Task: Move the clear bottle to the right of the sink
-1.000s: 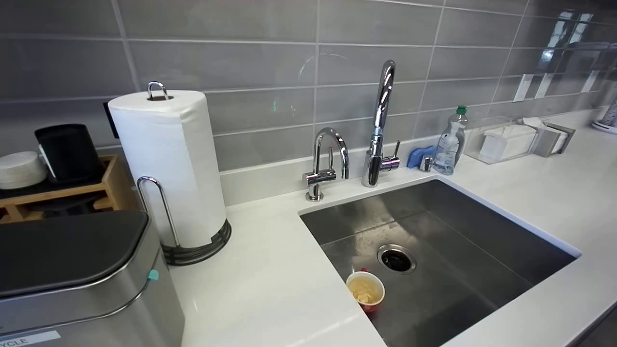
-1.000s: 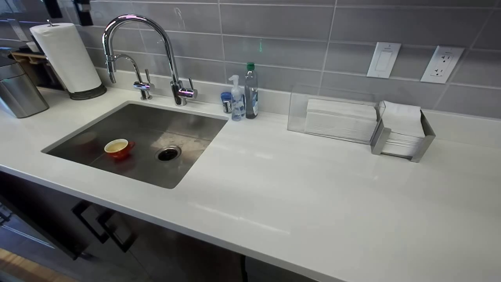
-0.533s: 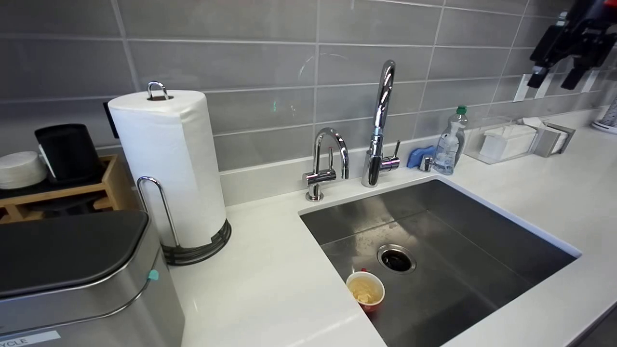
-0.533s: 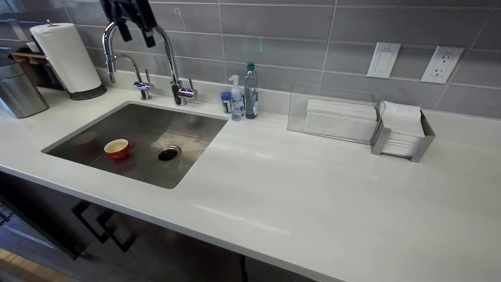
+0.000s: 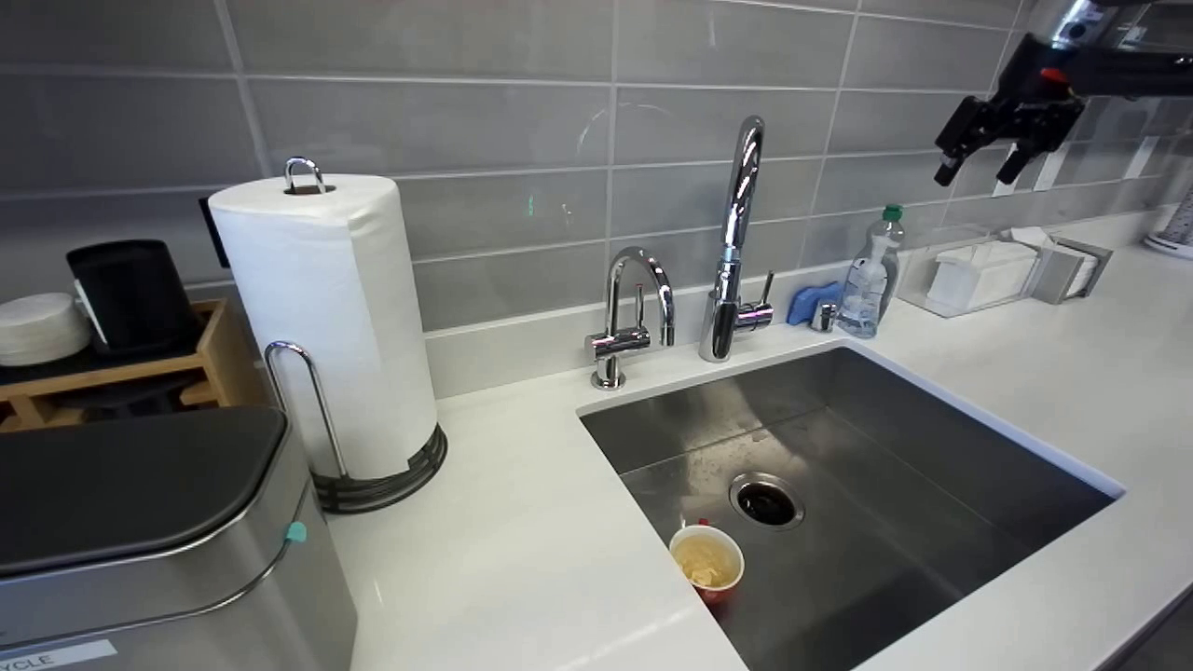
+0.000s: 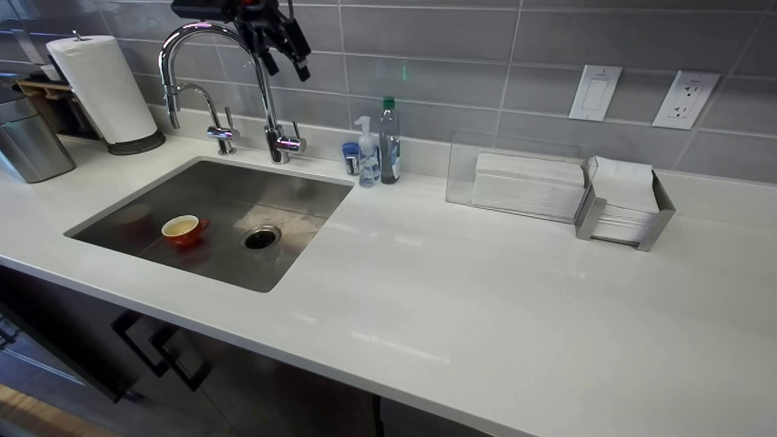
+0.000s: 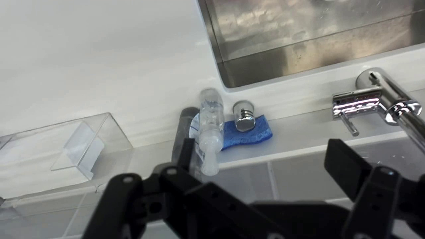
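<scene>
The clear bottle (image 6: 368, 159) is small and see-through with a whitish pump top. It stands upright at the back corner of the sink (image 6: 121, 255). It also shows in an exterior view (image 5: 863, 296) and in the wrist view (image 7: 211, 116). A taller green-capped bottle (image 6: 390, 142) stands right beside it. The steel sink also shows in an exterior view (image 5: 867, 503). My gripper (image 5: 978, 175) is open and empty, above the counter and higher than the bottles. In the wrist view, the gripper (image 7: 262, 146) has the clear bottle near its left finger, below the fingertips.
A blue sponge (image 7: 247, 136) and a small chrome fitting (image 7: 244, 116) sit beside the clear bottle. The tall faucet (image 6: 267, 103) and a smaller tap (image 6: 221, 130) stand behind the sink. A clear napkin holder (image 6: 516, 182) is further along the wall. A red cup (image 6: 184, 230) is in the sink.
My gripper has come into the exterior views and moved along the wall toward the bottles. It stays open. The bottles and the other objects have not moved.
</scene>
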Controlling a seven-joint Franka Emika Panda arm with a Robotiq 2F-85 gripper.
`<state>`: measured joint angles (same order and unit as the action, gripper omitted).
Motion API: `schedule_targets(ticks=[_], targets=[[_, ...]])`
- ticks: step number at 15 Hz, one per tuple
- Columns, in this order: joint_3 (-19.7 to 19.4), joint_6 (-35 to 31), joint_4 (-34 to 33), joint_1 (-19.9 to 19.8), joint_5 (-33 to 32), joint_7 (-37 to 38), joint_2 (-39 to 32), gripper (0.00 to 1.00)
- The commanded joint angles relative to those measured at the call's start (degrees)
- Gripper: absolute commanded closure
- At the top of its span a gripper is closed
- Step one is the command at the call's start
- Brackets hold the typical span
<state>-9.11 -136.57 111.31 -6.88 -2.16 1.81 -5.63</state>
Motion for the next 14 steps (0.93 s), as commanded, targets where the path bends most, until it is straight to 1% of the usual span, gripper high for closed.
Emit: schedule_targets(ticks=[1, 3, 4, 5, 14], targets=[[-0.4, -6.25, -1.64, -0.47, -3.35, 2.85, -4.36, 0.0], [-0.8, -8.35, -1.63, -0.66, -3.21, 4.02, -5.99, 0.0], [-1.08, -8.55, -1.92, -0.58, -2.67, 6.05, -6.73, 0.0], [-0.43, -7.55, -0.67, -0.74, -1.6, 2.72, -4.78, 0.0], [-0.39, -7.83, -0.79, -0.77, -1.58, 2.93, -5.0, 0.0]])
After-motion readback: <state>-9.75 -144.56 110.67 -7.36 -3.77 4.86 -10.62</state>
